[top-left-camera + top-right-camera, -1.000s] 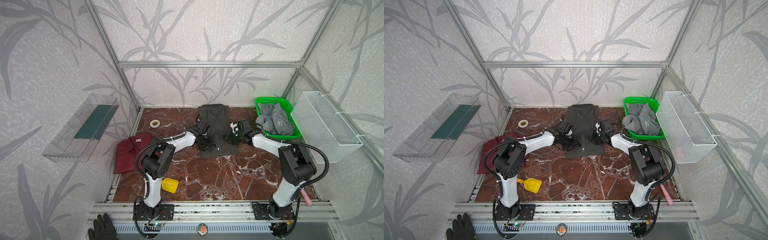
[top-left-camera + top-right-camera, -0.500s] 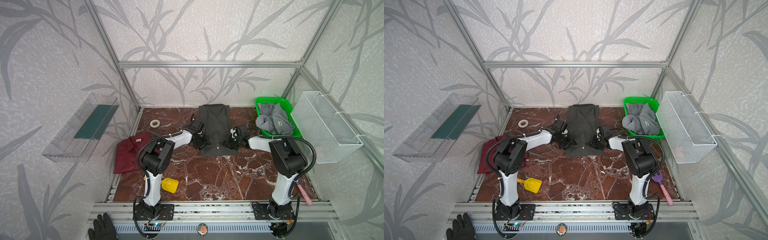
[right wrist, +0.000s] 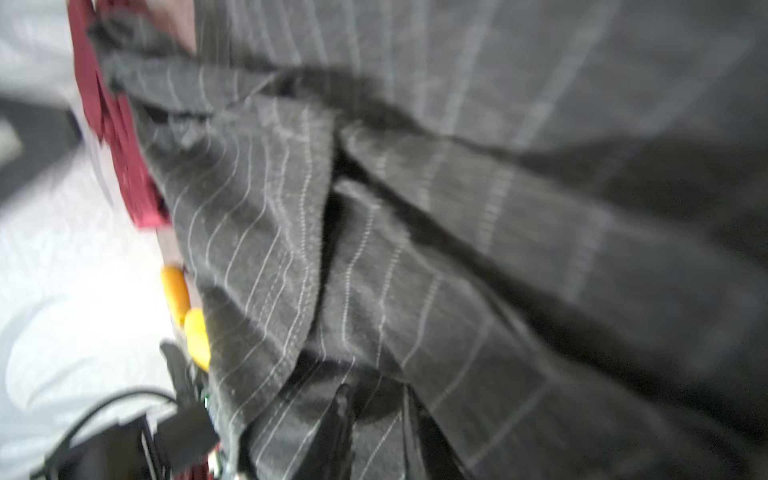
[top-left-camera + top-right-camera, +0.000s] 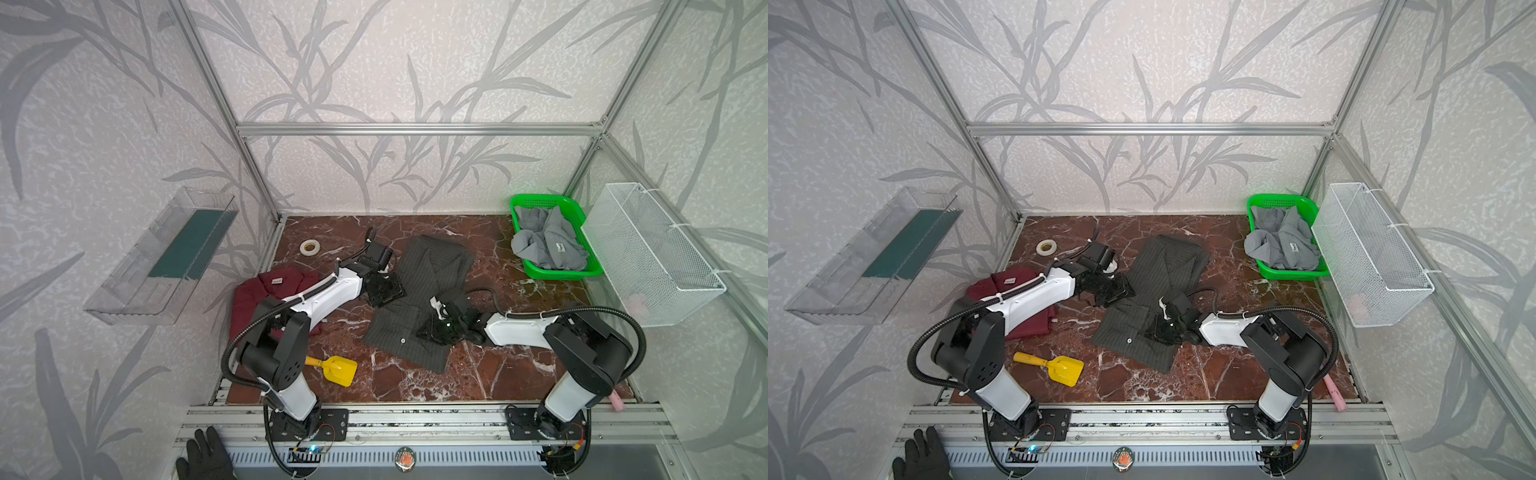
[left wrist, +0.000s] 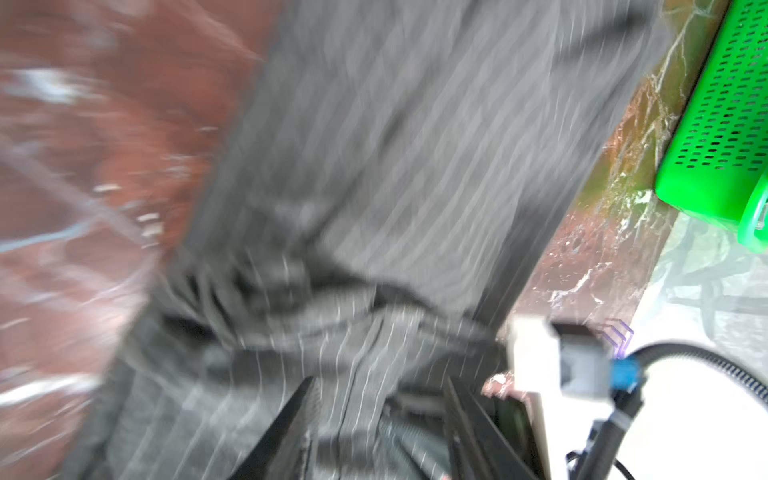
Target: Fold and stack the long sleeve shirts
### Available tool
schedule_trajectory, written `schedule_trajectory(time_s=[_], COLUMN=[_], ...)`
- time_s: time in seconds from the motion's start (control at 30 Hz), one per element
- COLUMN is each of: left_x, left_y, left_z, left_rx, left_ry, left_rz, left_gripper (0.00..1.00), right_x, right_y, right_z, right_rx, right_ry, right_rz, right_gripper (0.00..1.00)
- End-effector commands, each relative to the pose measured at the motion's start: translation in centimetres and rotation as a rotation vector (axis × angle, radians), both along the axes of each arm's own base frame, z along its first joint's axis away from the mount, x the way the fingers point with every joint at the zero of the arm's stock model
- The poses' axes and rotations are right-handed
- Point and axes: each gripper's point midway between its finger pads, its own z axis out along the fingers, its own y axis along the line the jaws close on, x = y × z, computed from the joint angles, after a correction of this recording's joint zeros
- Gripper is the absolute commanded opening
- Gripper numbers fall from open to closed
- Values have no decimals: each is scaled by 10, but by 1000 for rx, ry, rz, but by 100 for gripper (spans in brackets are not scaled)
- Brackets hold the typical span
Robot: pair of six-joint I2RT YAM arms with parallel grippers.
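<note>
The dark pinstripe shirt lies folded long on the marble floor in both top views, slanting toward the front. My left gripper sits at its left edge. In the left wrist view its jaws stand apart over striped cloth. My right gripper is on the shirt's right side near the hem. Its narrow jaws pinch a raised fold of pinstripe cloth. The maroon shirt lies folded at the left. The light grey shirt is crumpled in the green basket.
A yellow scoop lies near the front left and a tape roll at the back left. A white wire basket hangs on the right wall and a clear tray on the left wall. A pink stick lies at the front right corner.
The right gripper has drawn back toward the front, and the pinstripe shirt has slid with it, its hem swinging left. The left jaws have spread wider.
</note>
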Motion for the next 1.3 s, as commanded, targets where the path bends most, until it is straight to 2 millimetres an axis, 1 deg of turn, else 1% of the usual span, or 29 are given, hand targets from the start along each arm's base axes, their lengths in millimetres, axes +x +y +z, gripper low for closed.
schedule_trajectory(time_s=[0.0,0.07,0.1,0.17,0.23,0.3,0.4,0.43,0.57,0.63,0.77,0.93,1.0,1.1,1.27], left_x=[-20,-24,-26,-27,-26,-28,-34,-39,-55,-64,-79,-87,-89,-91,-95], left_y=[31,40,43,53,65,76,87,88,91,93,98,98,97,96,92], left_z=[0,5,7,12,20,29,38,39,40,38,32,23,19,14,4], left_rx=[94,114,118,126,123,132,153,151,136,125,124,107,100,86,64], left_ry=[27,25,22,8,-18,-40,-74,-78,-91,-93,-89,-73,-64,-53,-28], left_rz=[-23,-26,-25,-3,33,55,64,61,59,61,70,84,86,92,96], left_gripper=[51,52,52,52,52,54,56,56,56,56,56,56,56,56,56], right_x=[2,13,20,32,41,49,61,63,66,69,77,89,98,116,133], right_y=[-18,-26,-24,-17,-4,9,31,38,61,66,67,66,63,57,58], right_z=[24,49,60,77,87,86,83,75,62,54,39,20,18,21,20], right_rx=[-59,-122,-142,-173,-203,-215,-226,-244,-310,-379,-487,-600,-657,-744,-808], right_ry=[-37,-164,-224,-313,-375,-407,-480,-494,-583,-629,-681,-688,-705,-736,-766], right_rz=[-33,1,34,117,220,289,361,395,506,556,589,598,574,516,507], right_gripper=[30,36,39,40,41,41,41,41,42,42,42,42,42,41,39])
